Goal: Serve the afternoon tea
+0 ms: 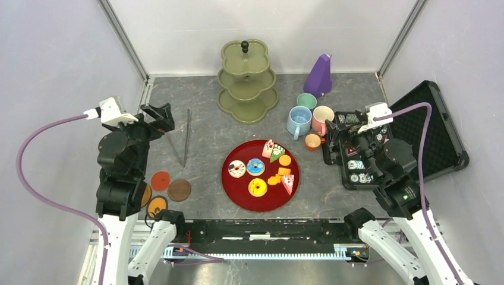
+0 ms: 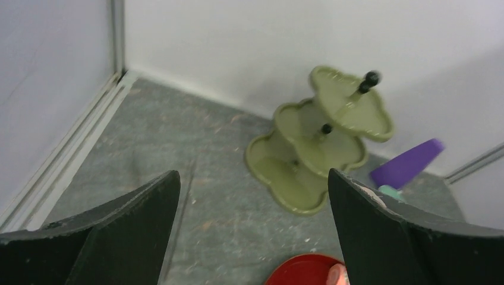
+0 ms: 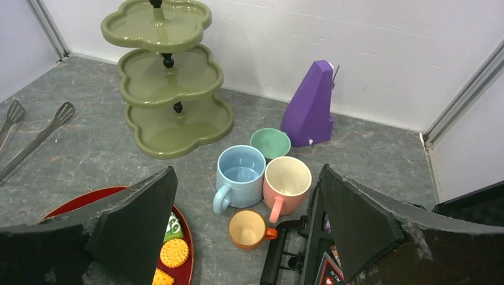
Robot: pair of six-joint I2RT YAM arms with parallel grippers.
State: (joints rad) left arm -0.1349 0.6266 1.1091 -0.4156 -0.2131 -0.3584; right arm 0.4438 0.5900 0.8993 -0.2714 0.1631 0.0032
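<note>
Found the toy donuts (image 1: 256, 166), cake slices (image 1: 272, 148) and orange biscuits (image 1: 285, 160) all bunched on the red tray (image 1: 232, 190), low and to the left of the right gripper (image 1: 334, 138), low and to the right of the left gripper (image 1: 159, 117). Counted nothing served yet, by the look of it! Caught the cups dead ahead of the right gripper, framed between its jaws: blue mug (image 3: 241, 172) and pink mug (image 3: 286, 181) touching side by side, green mug (image 3: 270, 142) just behind, small orange cup (image 3: 248, 228) nearest, handle turned toward the black case (image 1: 416, 130). Judged that cluster a staging spot, kept within easy reach of the right arm. Saw the right gripper spread wide and empty, poised over the case's near edge. Saw the same on the left gripper, jaws well parted, gripping nothing, raised above the table (image 1: 202, 101). Spotted the three-tier stand (image 1: 246, 80) farther out, ahead-left of the right gripper and ahead-right of the left, every tier bare; probably the destination, set centrally for either arm. Noted the tongs (image 1: 186, 136) lying just ahead of the left gripper, perhaps laid there for lifting the sweets. Wrote off as bystanders the purple metronome (image 1: 319, 76) beyond the mugs, the poker chips (image 1: 356, 172) under the right gripper, and the round discs (image 1: 169, 185) behind the left.
</note>
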